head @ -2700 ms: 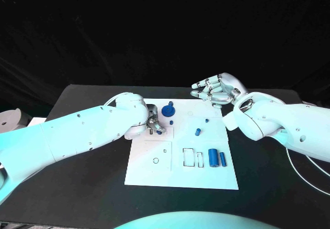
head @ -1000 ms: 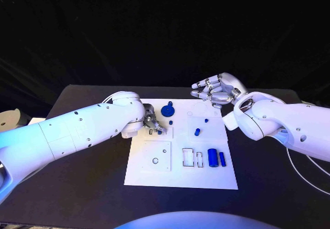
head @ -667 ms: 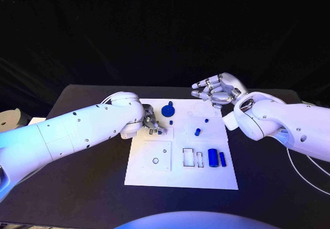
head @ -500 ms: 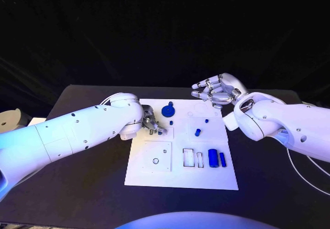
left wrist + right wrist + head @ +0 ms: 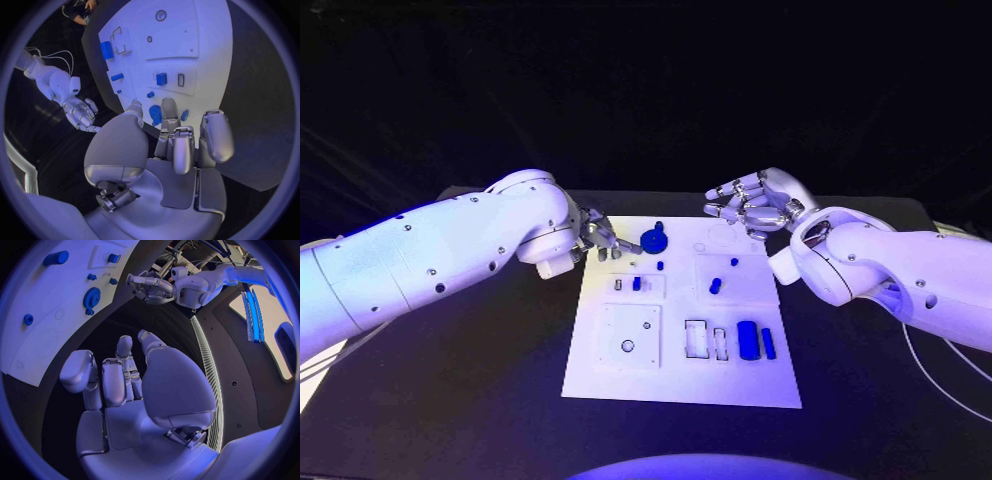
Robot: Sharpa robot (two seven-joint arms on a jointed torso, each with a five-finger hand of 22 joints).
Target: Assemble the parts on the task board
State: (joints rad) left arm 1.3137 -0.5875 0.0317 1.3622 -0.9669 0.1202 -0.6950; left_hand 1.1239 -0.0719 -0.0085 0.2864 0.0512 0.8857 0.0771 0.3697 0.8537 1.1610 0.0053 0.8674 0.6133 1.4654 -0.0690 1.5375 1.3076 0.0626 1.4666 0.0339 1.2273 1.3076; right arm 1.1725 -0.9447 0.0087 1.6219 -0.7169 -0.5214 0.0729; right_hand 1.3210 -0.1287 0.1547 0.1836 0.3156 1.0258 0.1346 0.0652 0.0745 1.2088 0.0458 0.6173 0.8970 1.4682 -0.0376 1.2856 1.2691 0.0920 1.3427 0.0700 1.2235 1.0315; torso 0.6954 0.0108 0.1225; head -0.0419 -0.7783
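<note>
Head view: the task board (image 5: 682,385) lies lengthwise in the middle of the black table (image 5: 473,400). The left hand (image 5: 599,239) sits at the board's far left corner, fingers apart, holding nothing. The right hand (image 5: 754,205) hovers just beyond the board's far right corner, fingers curled loosely with gaps between them, nothing in its grasp. A blue gear (image 5: 655,240) stands near the board's far edge, just beside the left hand's fingertips but apart from them. A small blue block (image 5: 638,284) sits in a raised oblong plate toward the left edge. Two small blue pegs (image 5: 715,285) stand right of centre. A thick blue cylinder (image 5: 747,337) and a thin blue bar (image 5: 767,341) lie side by side near the right edge.

Left wrist view: the left hand (image 5: 169,150) reaches over the board's (image 5: 206,45) end, fingers spread and empty. The gear (image 5: 155,114) lies just past the fingertips, partly hidden by them. The block (image 5: 161,78) and the cylinder (image 5: 107,50) lie farther along. The right hand (image 5: 81,111) hangs beyond the board's edge.

Right wrist view: the right hand (image 5: 119,375) is over bare table beside the board (image 5: 37,340), fingers loosely bent, empty. The gear (image 5: 91,297) shows on the board, the left hand (image 5: 150,287) just beside it.
</note>
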